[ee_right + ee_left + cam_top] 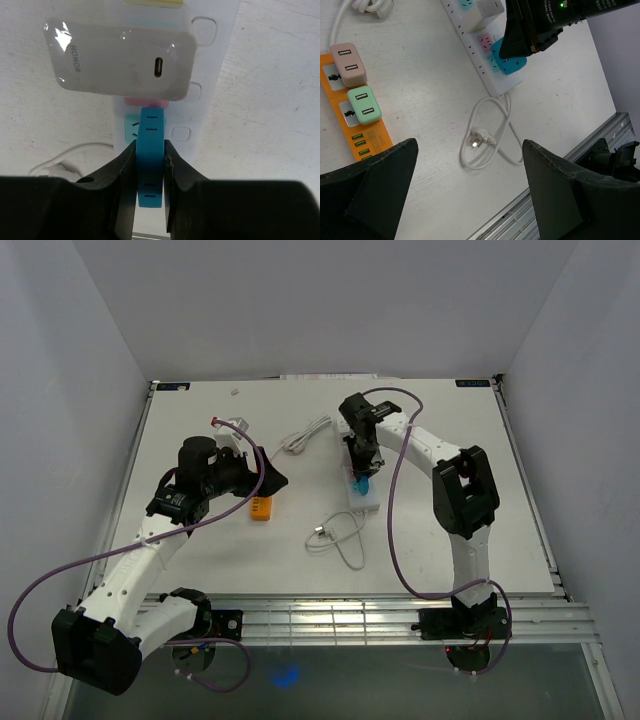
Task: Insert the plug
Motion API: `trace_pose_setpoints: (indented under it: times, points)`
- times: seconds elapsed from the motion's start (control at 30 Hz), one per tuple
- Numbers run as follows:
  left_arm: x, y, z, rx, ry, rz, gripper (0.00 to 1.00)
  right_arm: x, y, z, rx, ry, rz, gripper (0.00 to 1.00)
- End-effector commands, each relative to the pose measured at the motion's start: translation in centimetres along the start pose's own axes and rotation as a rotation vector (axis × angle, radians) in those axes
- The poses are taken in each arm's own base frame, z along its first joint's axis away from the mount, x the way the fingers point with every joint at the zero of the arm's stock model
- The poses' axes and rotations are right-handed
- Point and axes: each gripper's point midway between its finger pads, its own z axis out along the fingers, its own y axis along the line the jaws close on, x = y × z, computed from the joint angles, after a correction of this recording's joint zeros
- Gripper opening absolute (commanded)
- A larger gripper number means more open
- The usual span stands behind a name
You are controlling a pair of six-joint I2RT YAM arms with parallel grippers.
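While the right gripper [150, 152] clamps the blue plug [151, 127] at the white power strip [220, 65], the left gripper [470, 165] hangs wide open. An orange power strip [374, 136] lies to the left.

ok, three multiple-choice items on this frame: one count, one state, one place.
1. How many adapters sit on the orange power strip in the left wrist view?
A) one
B) two
C) four

2. What state is the left gripper in?
A) open, holding nothing
B) shut on an adapter
C) shut on the orange power strip

3. Where is the blue plug?
A) on the orange power strip
B) in the right gripper, at the white power strip
C) in the left gripper

Answers:
1 B: one beige adapter and one green adapter show on it.
2 A: its fingers stand wide apart with nothing between them.
3 B: the right wrist view shows the plug clamped between that gripper's fingers over the strip's sockets.
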Motion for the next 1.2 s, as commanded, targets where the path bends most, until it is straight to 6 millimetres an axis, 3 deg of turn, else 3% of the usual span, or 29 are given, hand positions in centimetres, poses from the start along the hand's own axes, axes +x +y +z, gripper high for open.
trace_pose_setpoints:
  times: [0.0, 0.07, 0.2, 0.3, 0.33, 0.4, 0.43, 0.53, 0.67, 0.7, 0.73, 0.77, 0.8, 0.83, 0.87, 0.9, 0.93, 0.97, 1.0, 1.07, 1.13, 1.17]
  points:
    - [-0.4, -0.2, -0.5, 0.006, -0.032, 0.025, 0.96, 4.3, -1.3, 3.0, 0.067, 0.152, -0.017, 0.08]
    - [-0.4, -0.2, -0.5, 0.006, -0.032, 0.027, 0.96, 3.5, -1.2, 2.4, 0.063, 0.121, -0.014, 0.08]
    - [-0.4, -0.1, -0.5, 0.001, -0.035, 0.027, 0.96, 1.4, -0.7, 0.4, 0.046, 0.043, -0.011, 0.22]
    - [-0.4, 0.0, -0.5, -0.004, -0.035, 0.026, 0.96, -0.2, -0.2, -1.3, 0.024, -0.009, -0.012, 0.36]
    - [-0.4, 0.0, -0.5, -0.005, -0.036, 0.026, 0.96, -0.5, -0.1, -1.6, 0.015, -0.018, -0.013, 0.46]
    - [-0.4, 0.0, -0.6, -0.009, -0.039, 0.027, 0.96, -1.4, 0.2, -2.9, 0.003, -0.048, -0.015, 0.56]
    - [-0.5, 0.0, -0.6, -0.009, -0.04, 0.027, 0.96, -1.6, 0.4, -3.3, -0.009, -0.057, -0.018, 0.67]
    - [-0.5, 0.0, -0.6, -0.01, -0.041, 0.027, 0.96, -2.8, 0.9, -5.3, -0.041, -0.112, -0.018, 0.81]
    - [-0.3, 0.1, -0.6, -0.012, -0.037, 0.027, 0.96, -3.8, 1.3, -7.8, -0.073, -0.183, -0.02, 0.86]
    - [-0.4, 0.1, -0.6, -0.011, -0.038, 0.027, 0.96, -3.9, 1.4, -8.9, -0.078, -0.21, -0.02, 0.89]
    - [-0.4, 0.1, -0.7, -0.011, -0.038, 0.029, 0.96, -3.9, 1.1, -9.0, -0.074, -0.226, -0.021, 0.99]
    - [-0.4, 0.1, -0.7, -0.011, -0.038, 0.031, 0.96, -3.8, 1.1, -9.2, -0.074, -0.237, -0.026, 0.93]
    - [-0.4, 0.1, -0.6, -0.012, -0.04, 0.033, 0.96, -3.9, 1.0, -10.5, -0.086, -0.281, -0.03, 0.9]
    - [-0.5, 0.1, -0.7, -0.014, -0.04, 0.033, 0.96, -2.8, 0.8, -9.9, -0.086, -0.269, -0.042, 0.89]
    - [-0.4, 0.2, -0.7, -0.018, -0.041, 0.033, 0.96, -3.6, 0.9, -10.3, -0.105, -0.33, -0.059, 0.89]
    - [-0.4, 0.2, -0.7, -0.02, -0.041, 0.036, 0.96, -3.6, 1.0, -12.1, -0.129, -0.398, -0.071, 0.89]
    - [-0.5, 0.1, -0.9, -0.018, -0.048, 0.042, 0.97, -2.2, 0.6, -10.9, -0.129, -0.386, -0.083, 0.89]
    - [-0.6, 0.1, -1.0, -0.016, -0.053, 0.048, 0.97, -3.2, 0.7, -11.4, -0.144, -0.47, -0.095, 0.89]
    - [-0.6, 0.1, -1.1, -0.017, -0.058, 0.052, 0.97, -3.0, 0.4, -13.1, -0.146, -0.529, -0.094, 0.89]
    - [-0.9, -0.1, -1.5, -0.014, -0.084, 0.066, 0.98, -2.4, -1.3, -14.0, -0.089, -0.608, -0.07, 0.89]
    - [-1.1, 0.0, -1.7, -0.022, -0.103, 0.074, 0.98, -1.9, -2.6, -14.4, -0.042, -0.665, -0.064, 0.89]
    - [-1.2, 0.0, -1.9, -0.025, -0.113, 0.08, 0.98, -0.7, -3.3, -13.3, -0.02, -0.657, -0.064, 0.89]
